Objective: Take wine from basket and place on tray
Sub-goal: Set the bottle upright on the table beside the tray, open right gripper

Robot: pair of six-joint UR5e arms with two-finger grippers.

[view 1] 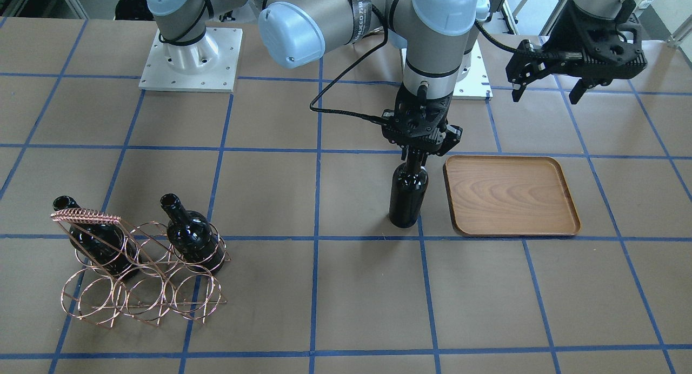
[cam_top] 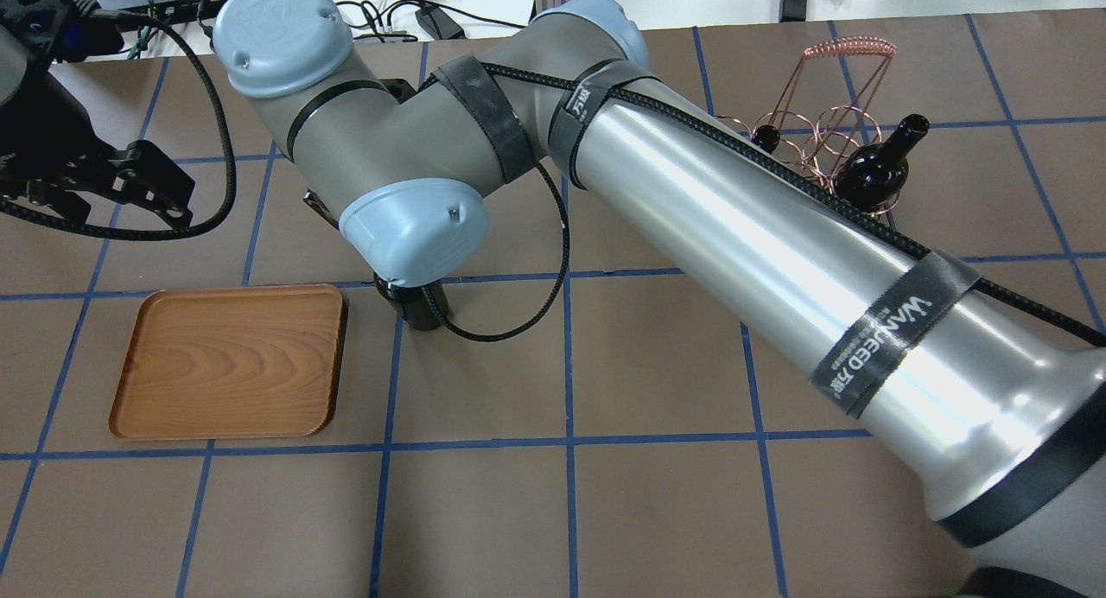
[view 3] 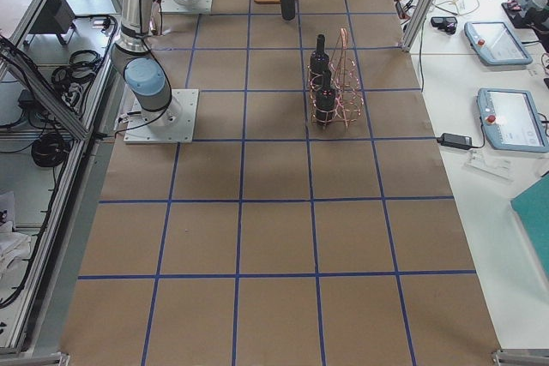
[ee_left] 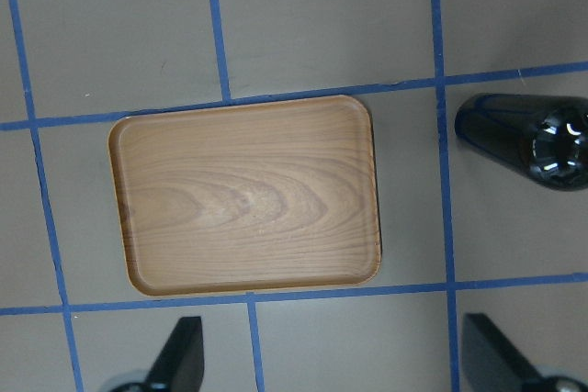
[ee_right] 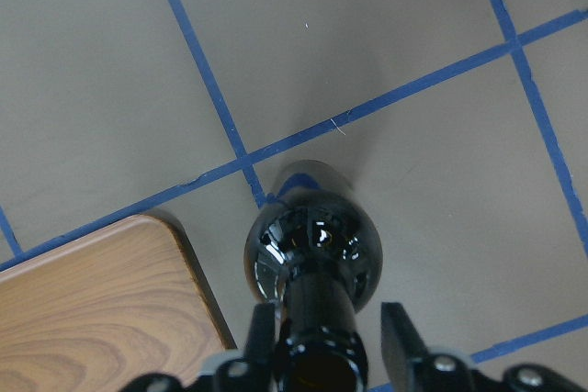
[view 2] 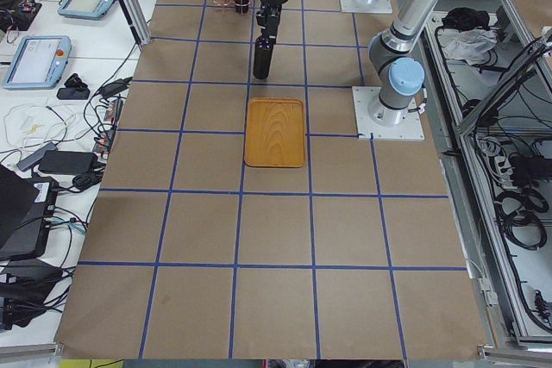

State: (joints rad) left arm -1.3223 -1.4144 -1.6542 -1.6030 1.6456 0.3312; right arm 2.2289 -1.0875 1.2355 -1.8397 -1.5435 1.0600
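Right arm (view 1: pixel 432 55) vertical above upright wine (view 1: pixel 408 193), jaws astride neck, beside tray (view 1: pixel 511 195).

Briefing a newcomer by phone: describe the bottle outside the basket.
Find the wooden tray. Beside it, on the table, stands a black wine bottle. Unlike the two others in the copper basket, it has the right pincer around its neck.

The wine (view 1: pixel 408 193) stands on table (view 1: pixel 351 287) just beside tray (view 1: pixel 511 195); basket (view 1: pixel 143 293) well apart.

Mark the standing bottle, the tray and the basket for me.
standing bottle (view 1: pixel 408 195): front-facing view, on its body.
tray (view 1: pixel 508 195): front-facing view, bare wood centre.
basket (view 1: pixel 86 216): front-facing view, on its coiled handle.
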